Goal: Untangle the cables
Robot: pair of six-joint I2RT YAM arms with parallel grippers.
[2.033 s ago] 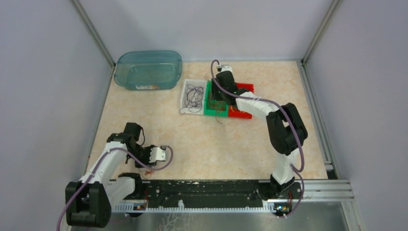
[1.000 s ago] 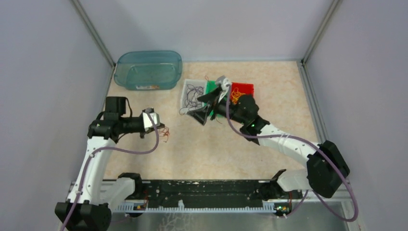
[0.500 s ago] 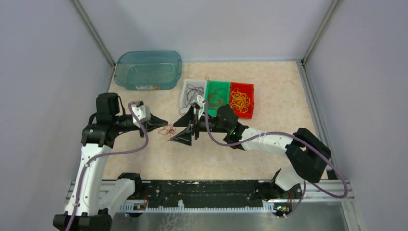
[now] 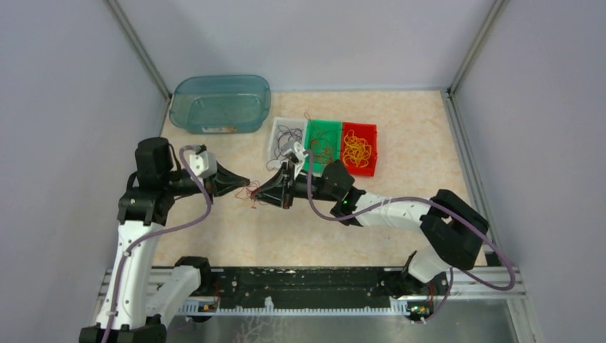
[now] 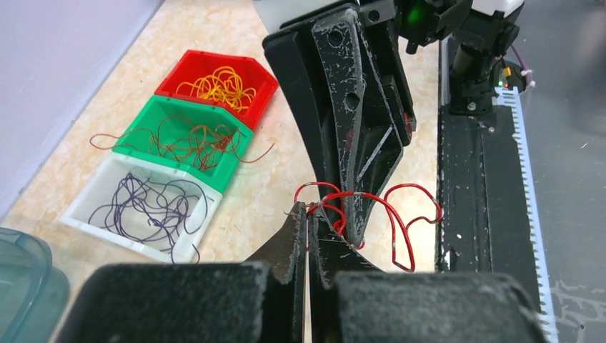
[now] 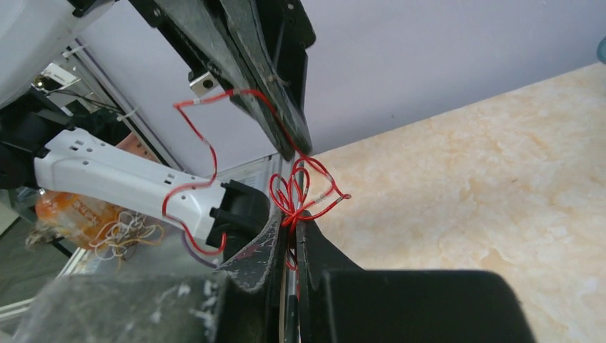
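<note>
A tangle of bright red cable (image 4: 251, 191) hangs above the table between both grippers. My left gripper (image 4: 245, 184) comes in from the left and is shut on it. In the left wrist view its jaws (image 5: 309, 218) pinch the red cable (image 5: 400, 214), whose loops hang to the right. My right gripper (image 4: 257, 196) meets it tip to tip. In the right wrist view this gripper (image 6: 293, 218) is shut on the knot of red cable (image 6: 307, 189). More cables lie sorted: black (image 4: 286, 134), dark red (image 4: 321, 146), yellow (image 4: 357, 150).
Three small bins stand in a row at the back: white bin (image 4: 274, 143), green bin (image 4: 323, 123), red bin (image 4: 359, 126). A blue-green tub (image 4: 221, 78) sits at the back left. The right arm stretches above the table from the right.
The right gripper, wide open half a second ago, has closed on the red tangle that the left gripper holds. Both tips have drawn together.
</note>
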